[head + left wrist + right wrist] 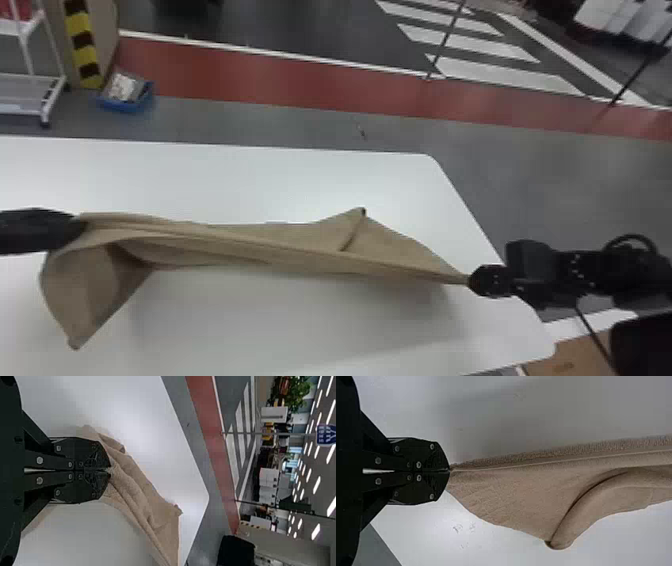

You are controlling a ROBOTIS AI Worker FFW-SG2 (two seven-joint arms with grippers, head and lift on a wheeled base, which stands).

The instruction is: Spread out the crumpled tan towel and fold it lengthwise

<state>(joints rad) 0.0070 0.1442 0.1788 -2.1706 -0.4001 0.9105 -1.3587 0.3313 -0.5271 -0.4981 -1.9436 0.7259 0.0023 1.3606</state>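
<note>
The tan towel (pixel 260 247) is stretched between both grippers over the white table, its near edge pulled fairly straight. At its left end my left gripper (pixel 75 230) holds it, and a loose corner droops toward the table's front. My right gripper (pixel 472 281) pinches the right corner. In the left wrist view, the left gripper (pixel 109 470) is shut on the bunched, wrinkled towel (pixel 138 494). In the right wrist view, the right gripper (pixel 449 471) is shut on the tip of the towel (pixel 514 498); a rolled fold runs across the cloth there.
The white table (pixel 300 185) extends behind and in front of the towel, with its rounded right corners near my right arm. A cardboard box (pixel 570 357) lies low at the front right. Beyond the table, a blue bin (pixel 127 102) rests on the floor beside a white rack (pixel 30 95).
</note>
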